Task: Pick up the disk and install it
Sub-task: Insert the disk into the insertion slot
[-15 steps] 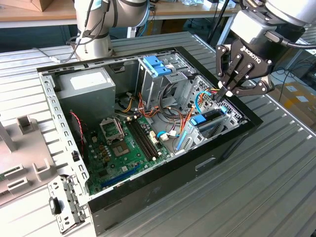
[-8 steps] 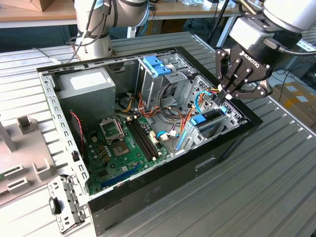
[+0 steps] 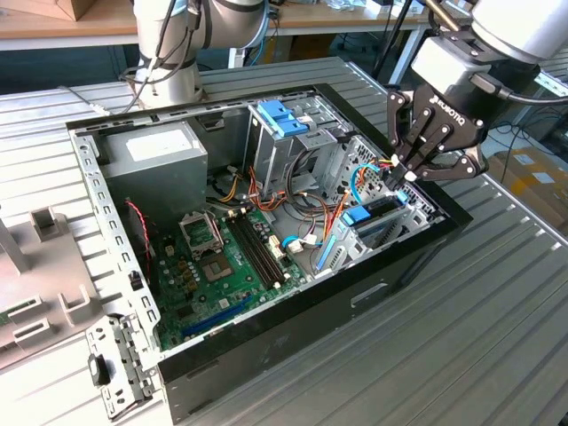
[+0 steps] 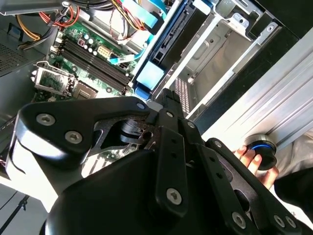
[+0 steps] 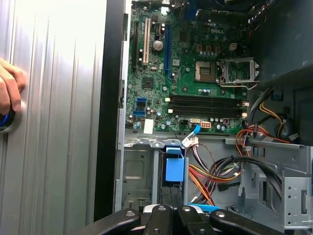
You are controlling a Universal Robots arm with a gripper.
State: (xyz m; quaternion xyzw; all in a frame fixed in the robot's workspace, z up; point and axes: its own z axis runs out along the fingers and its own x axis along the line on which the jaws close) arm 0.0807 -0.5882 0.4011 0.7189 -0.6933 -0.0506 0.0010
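Disk [image 3: 359, 216] edge-on in bay [image 5: 139, 169], blue tab showing; tool [image 3: 410, 171] pinched, nr it.

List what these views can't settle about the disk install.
- Disk label: in the exterior view the disk stands edge-on in the drive bay, and the bay walls hide its face.
- Seating depth: in the first wrist view the tool sits over the disk's end.
- Person: a hand; the rest is cut off by the first wrist view's edge.
- Motherboard: in the second wrist view the tool's body hides part of it.
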